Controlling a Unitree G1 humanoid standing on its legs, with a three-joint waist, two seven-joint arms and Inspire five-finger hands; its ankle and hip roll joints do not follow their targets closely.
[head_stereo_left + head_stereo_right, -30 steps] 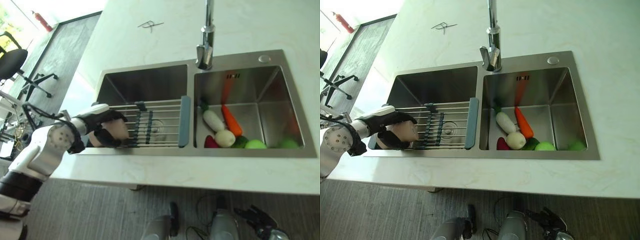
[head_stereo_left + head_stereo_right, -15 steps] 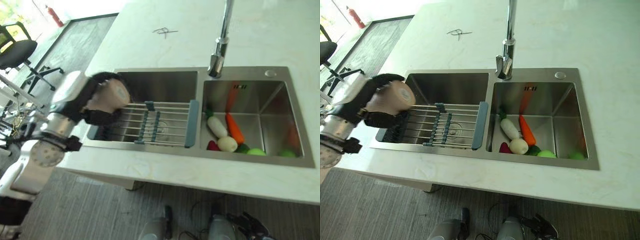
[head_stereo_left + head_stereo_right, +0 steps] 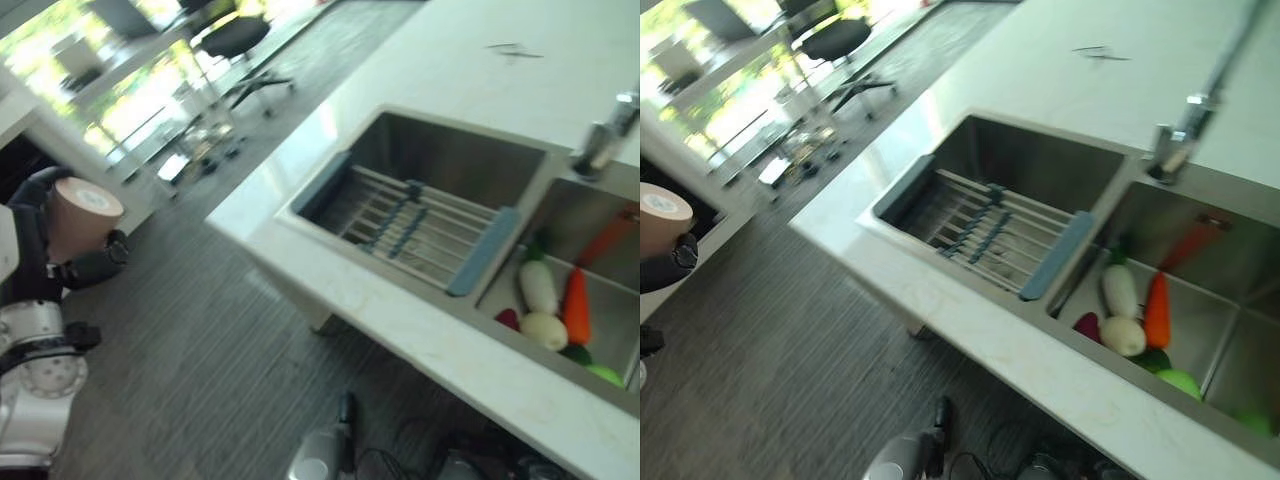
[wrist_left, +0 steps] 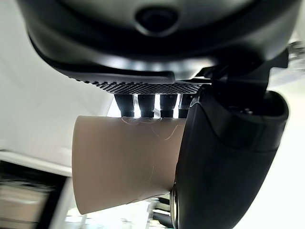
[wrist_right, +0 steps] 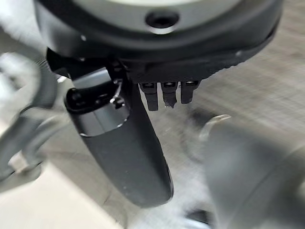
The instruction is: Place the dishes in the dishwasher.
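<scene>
Left robot hand [image 3: 60,262] raised, curled round tan cup [image 3: 78,215]; right robot hand [image 5: 128,148] relaxed, empty.

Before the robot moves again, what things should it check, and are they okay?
1. Cup held firmly: ok. The left hand has its thumb and fingers round the tan cup.
2. Cup away from the sink: ok. It is out over the floor, apart from the counter.
3. Right hand free: ok, it holds nothing, fingers relaxed.
4. Dishwasher in sight: cannot tell where it is.
5. Rack left in place: ok, it lies across the left basin.
6. Vegetables out of the way: ok, they lie in the right basin.
</scene>
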